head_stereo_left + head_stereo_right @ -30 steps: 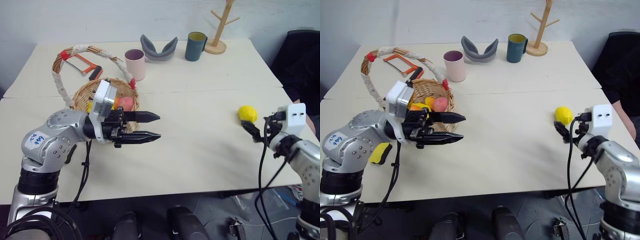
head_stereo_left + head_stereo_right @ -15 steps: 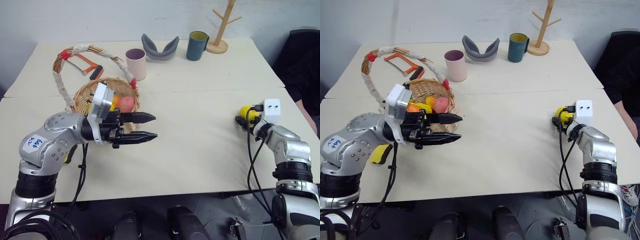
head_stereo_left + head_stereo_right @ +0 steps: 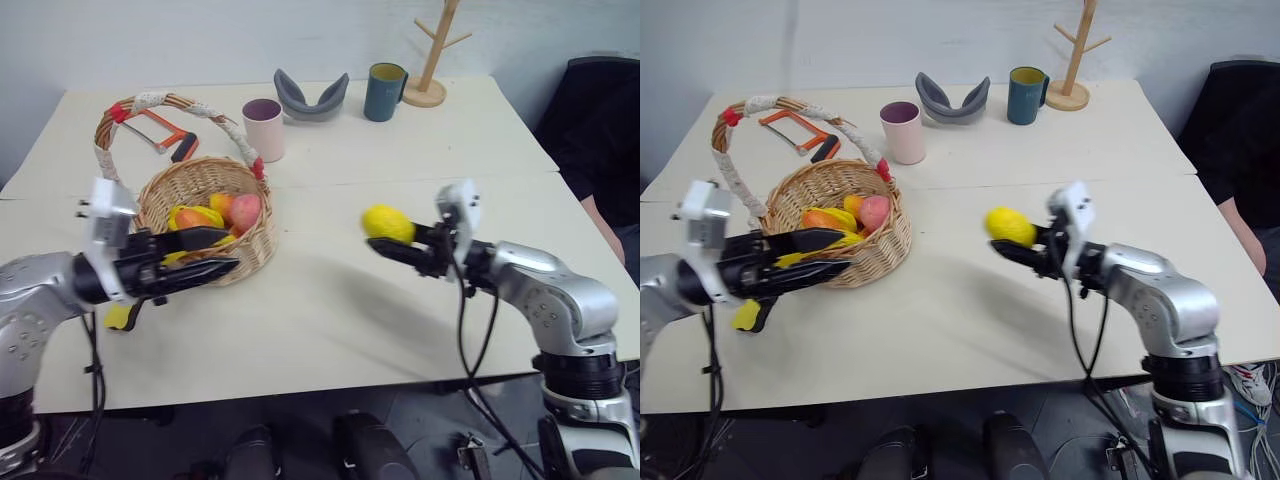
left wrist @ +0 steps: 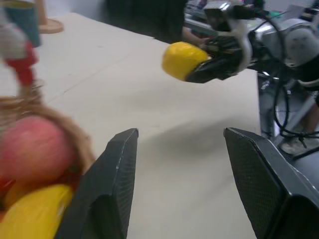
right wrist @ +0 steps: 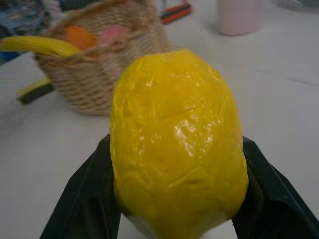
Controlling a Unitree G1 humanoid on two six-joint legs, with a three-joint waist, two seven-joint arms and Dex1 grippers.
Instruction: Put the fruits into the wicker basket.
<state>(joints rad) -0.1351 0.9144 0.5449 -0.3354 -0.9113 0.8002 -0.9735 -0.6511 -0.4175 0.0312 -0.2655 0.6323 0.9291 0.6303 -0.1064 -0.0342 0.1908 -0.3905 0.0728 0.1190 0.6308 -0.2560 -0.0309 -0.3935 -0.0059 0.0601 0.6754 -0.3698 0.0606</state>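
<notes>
The bright yellow lemon (image 3: 388,223) hangs above the middle of the table, with my right gripper (image 3: 384,236) shut on it; up close its black fingers (image 5: 84,199) flank the lemon (image 5: 177,144). The wicker basket (image 3: 252,250) stands to its left and holds the pink-orange peach (image 3: 245,211) with a banana (image 3: 200,213) and an orange fruit. My left gripper (image 3: 234,249) is open and holds nothing; it sits level by the basket's front-left wall and points toward the lemon (image 4: 183,59).
A pink cup (image 3: 264,129), a grey curved object (image 3: 310,95), a dark mug (image 3: 383,91) and a wooden mug tree (image 3: 430,60) line the back. An orange saw (image 3: 160,133) lies behind the basket. A yellow-black item (image 3: 118,316) lies front left. A person (image 3: 600,130) sits at right.
My right gripper closed on the lemon, lifted it off the table and carried it left toward the basket. My left arm drew back to the left. The camera shifted slightly.
</notes>
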